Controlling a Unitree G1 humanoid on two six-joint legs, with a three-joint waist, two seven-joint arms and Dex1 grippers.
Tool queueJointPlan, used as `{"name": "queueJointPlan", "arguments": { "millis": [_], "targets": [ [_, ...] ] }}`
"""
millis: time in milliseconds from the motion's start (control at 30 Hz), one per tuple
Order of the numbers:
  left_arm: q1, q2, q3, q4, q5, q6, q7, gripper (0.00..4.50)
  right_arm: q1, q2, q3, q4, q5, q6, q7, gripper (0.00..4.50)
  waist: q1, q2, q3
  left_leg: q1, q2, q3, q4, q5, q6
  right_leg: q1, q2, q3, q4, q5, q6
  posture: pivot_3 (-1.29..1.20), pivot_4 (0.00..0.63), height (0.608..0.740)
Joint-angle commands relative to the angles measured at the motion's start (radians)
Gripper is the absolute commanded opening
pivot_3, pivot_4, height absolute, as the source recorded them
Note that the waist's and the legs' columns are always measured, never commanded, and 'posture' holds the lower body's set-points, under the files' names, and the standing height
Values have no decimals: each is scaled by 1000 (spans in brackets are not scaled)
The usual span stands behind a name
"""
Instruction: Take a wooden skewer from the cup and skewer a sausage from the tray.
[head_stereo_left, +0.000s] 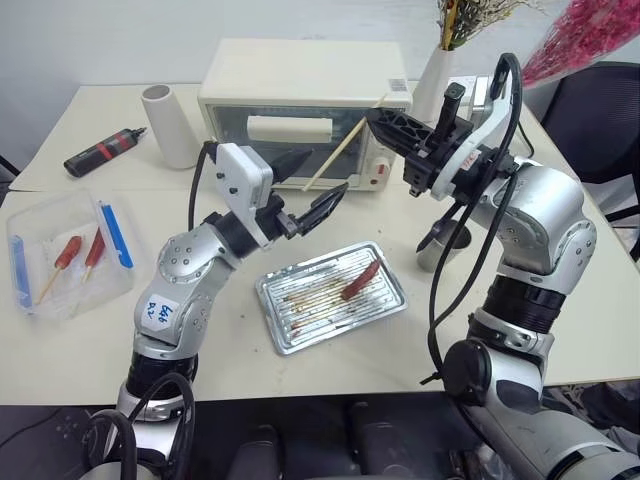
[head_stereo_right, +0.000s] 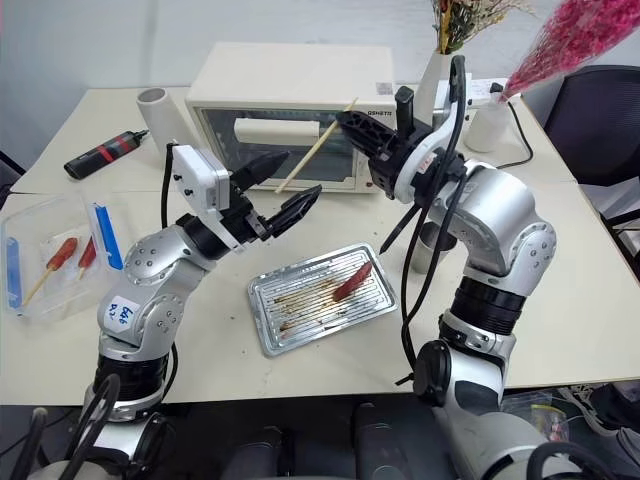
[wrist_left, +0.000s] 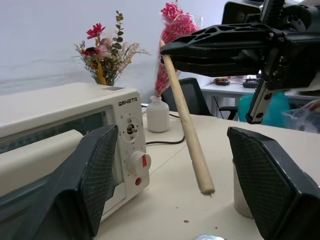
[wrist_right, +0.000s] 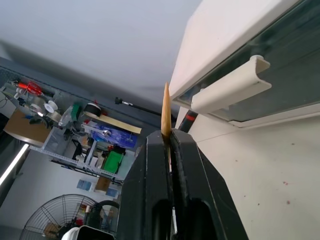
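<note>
1. Right gripper (head_stereo_left: 385, 121) is clamped on the wooden skewer (head_stereo_left: 334, 154) near one end; the stick slants down-left in mid-air in front of the toaster oven (head_stereo_left: 300, 105).
2. Left gripper (head_stereo_left: 308, 190) has its jaws wide, either side of the skewer's low end, not touching.
3. Skewer looks light, stiff, thin; likely snaps if levered. Best held mid-shaft, square.
4. Sausage (head_stereo_left: 360, 279) lies at the tray's (head_stereo_left: 283, 334) right side: glossy, probably slick, may roll.
5. Cup (head_stereo_left: 443, 245) sits right of the tray, under the right arm. Open table lies near the tray.
</note>
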Motion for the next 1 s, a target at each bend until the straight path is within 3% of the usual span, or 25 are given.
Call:
{"name": "queueJointPlan", "arguments": {
  "millis": [33, 167, 700, 900, 1000],
  "targets": [
    [-20, -8, 6, -20, -4, -19, -13, 2850, 6, -23, 44, -57, 25, -58, 32, 0, 1, 0, 0, 0, 0, 0, 0, 0, 0, 0, 0, 0, 0, 0, 0, 0, 150, 740],
    [-24, -10, 0, -18, 7, -14, -15, 1717, 16, -45, 76, -62, 25, -91, 50, 0, 2, 0, 0, 0, 1, 0, 0, 0, 0, 0, 0, 0, 0, 0, 0, 0, 150, 740],
    [-36, -29, 12, -47, 1, -3, 14, 1717, 58, -101, 121, -66, 25, -148, 83, 0, 5, 0, 0, -5, 0, -4, 0, 0, 1, -1, -2, -3, -1, 1, 2, 0, 150, 740],
    [-25, -50, 8, -46, 9, -7, 24, 63, 52, -90, 113, -68, 25, -162, 77, 0, 6, 0, 0, -7, 0, -7, 0, 0, 1, -2, -3, -5, -2, 1, 2, 0, 150, 740],
    [-26, -52, 10, -43, 12, -6, 28, 21, 50, -86, 110, -70, 25, -163, 76, 0, 6, 0, 0, -8, 0, -7, 0, 1, 1, -2, -3, -5, -2, 1, 2, 0, 150, 740]
  ]
}}
